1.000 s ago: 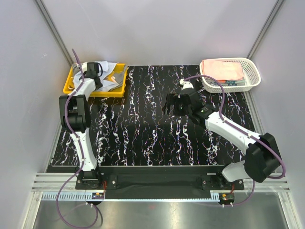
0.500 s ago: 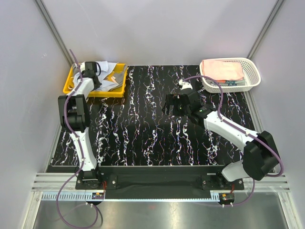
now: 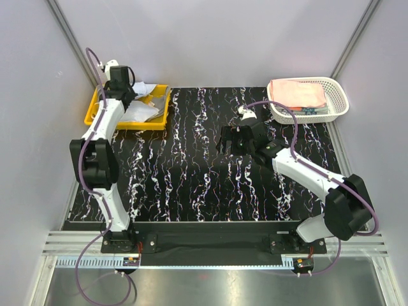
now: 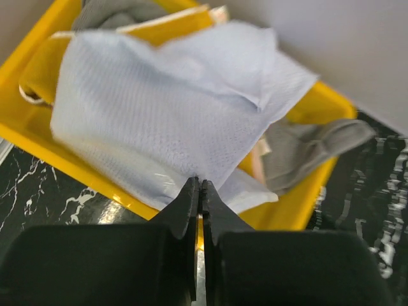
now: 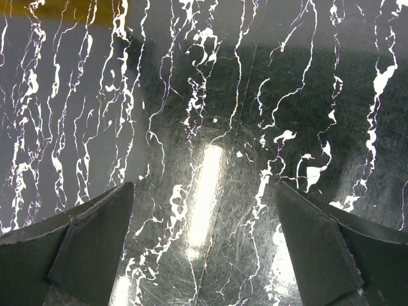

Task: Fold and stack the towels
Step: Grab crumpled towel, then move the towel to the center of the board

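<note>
Several towels lie heaped in the yellow tray [image 3: 90,116] at the back left. On top is a light blue towel [image 4: 166,108], and my left gripper [image 4: 201,186] is shut on its near edge, pulling it up off the pile. A grey towel [image 4: 306,146] and an orange one [image 4: 167,24] show under it. From above, the left gripper [image 3: 123,94] hangs over the tray with the light blue towel [image 3: 141,112] drooping from it. My right gripper [image 3: 231,139] hovers open over the middle of the table, with only bare marbled surface between its fingers [image 5: 95,236].
A white lattice basket [image 3: 339,101] stands at the back right with a folded pink towel [image 3: 296,92] on top of its stack. The black marbled table [image 3: 191,172] lies between tray and basket. Grey walls close in the back and both sides.
My left gripper shut on the light blue towel's edge and rose toward the back of the tray, lifting the cloth. The right arm barely moved.
</note>
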